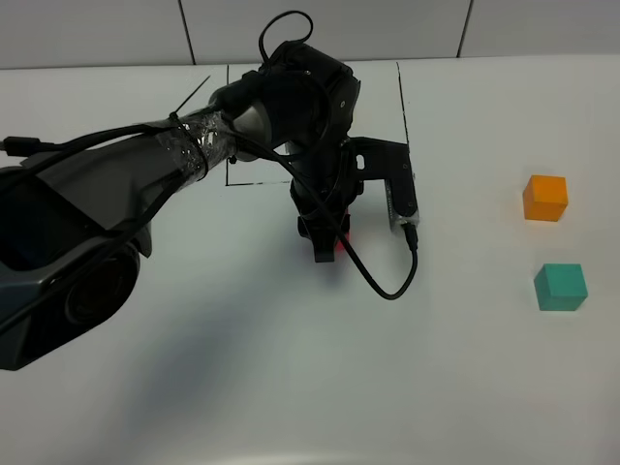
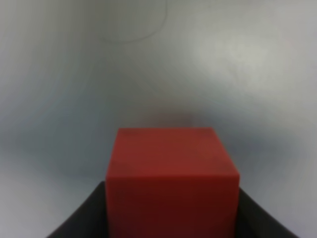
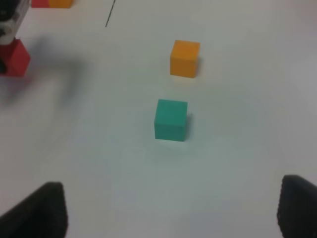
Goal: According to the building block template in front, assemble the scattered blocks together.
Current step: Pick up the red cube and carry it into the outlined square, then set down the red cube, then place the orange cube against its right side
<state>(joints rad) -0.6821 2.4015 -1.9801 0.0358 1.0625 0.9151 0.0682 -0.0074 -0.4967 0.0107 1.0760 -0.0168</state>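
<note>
My left gripper (image 1: 327,250) reaches to the table's middle and is shut on the red block (image 1: 342,249). In the left wrist view the red block (image 2: 171,183) fills the space between the dark fingers (image 2: 79,220). The orange block (image 1: 544,198) and teal block (image 1: 561,287) lie loose at the right. My right gripper (image 3: 168,213) is open, hovering short of the teal block (image 3: 171,120) and orange block (image 3: 185,59); it is out of the high view. The template (image 3: 49,3) shows only as a red and orange strip at the right wrist frame's edge, and my left arm hides it from above.
Black lines mark a square (image 1: 401,107) on the white table behind the left gripper. A black cable (image 1: 387,286) runs along the left arm and loops back up to the left wrist. The tiled wall (image 1: 329,29) runs along the far edge.
</note>
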